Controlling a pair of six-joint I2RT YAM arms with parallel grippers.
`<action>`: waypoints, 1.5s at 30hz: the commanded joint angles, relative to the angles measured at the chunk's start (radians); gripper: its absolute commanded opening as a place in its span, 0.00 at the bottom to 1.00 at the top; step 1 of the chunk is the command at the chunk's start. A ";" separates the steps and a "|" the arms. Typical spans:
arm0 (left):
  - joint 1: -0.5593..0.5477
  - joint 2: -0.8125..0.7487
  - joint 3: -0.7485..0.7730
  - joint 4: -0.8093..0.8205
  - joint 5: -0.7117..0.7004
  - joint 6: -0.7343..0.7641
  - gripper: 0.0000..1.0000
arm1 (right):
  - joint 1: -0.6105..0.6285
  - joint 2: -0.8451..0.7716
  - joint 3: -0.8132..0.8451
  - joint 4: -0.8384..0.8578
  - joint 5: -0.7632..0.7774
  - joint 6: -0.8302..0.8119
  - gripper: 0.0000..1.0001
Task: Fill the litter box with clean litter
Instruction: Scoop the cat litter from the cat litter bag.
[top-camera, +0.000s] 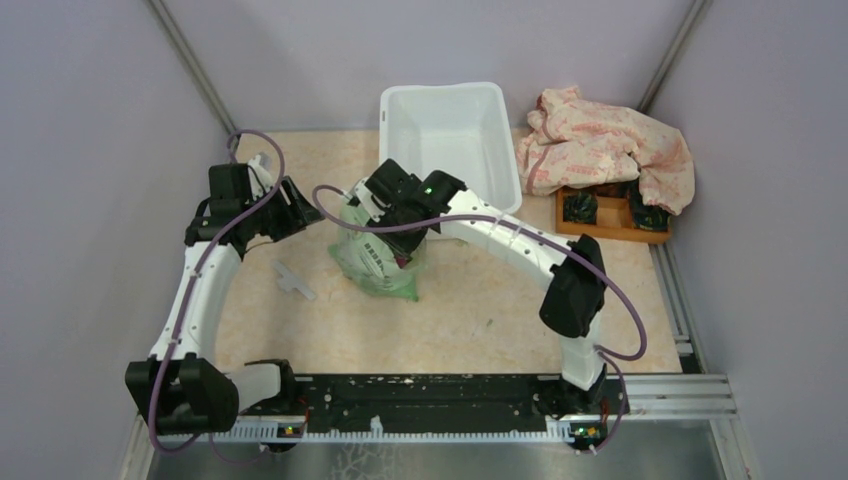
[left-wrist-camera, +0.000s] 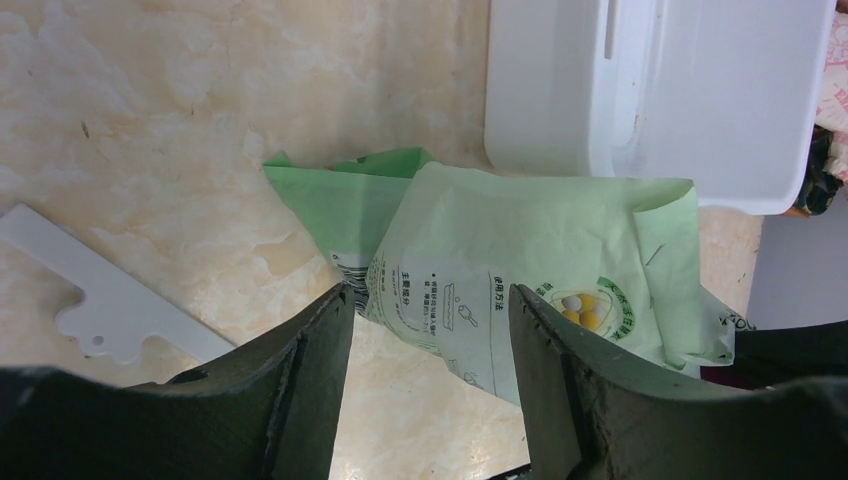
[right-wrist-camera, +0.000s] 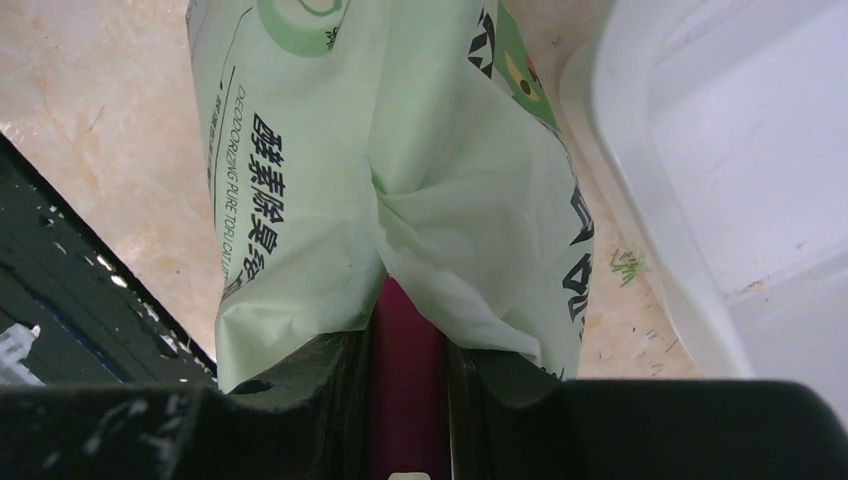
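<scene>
- my right gripper (right-wrist-camera: 405, 348) is clenching the handle of a magenta scoop (right-wrist-camera: 402, 420); its far end is disappearing under the crumpled green bag (right-wrist-camera: 380, 150)
- left gripper (left-wrist-camera: 428, 300) is hanging released, nothing between its fingers, facing the bag
- litter box (top-camera: 450, 135) is sitting just behind the bag; a few bits of clean litter (right-wrist-camera: 625, 265) are lying on the table (right-wrist-camera: 90, 150) beside its wall

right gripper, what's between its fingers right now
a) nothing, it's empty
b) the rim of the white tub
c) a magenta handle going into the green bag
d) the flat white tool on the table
c: in the right wrist view, the right gripper is closed on a magenta handle that disappears under the folds of the green bag.
</scene>
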 joint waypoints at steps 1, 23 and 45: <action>0.006 0.008 -0.008 0.026 -0.006 0.019 0.64 | 0.009 0.003 -0.050 0.167 -0.069 0.014 0.00; 0.006 0.011 -0.019 0.028 -0.019 0.015 0.64 | 0.098 -0.384 -0.849 1.087 0.160 0.074 0.00; 0.006 0.003 0.011 0.013 -0.033 -0.001 0.64 | 0.178 -0.827 -1.353 1.540 0.370 0.045 0.00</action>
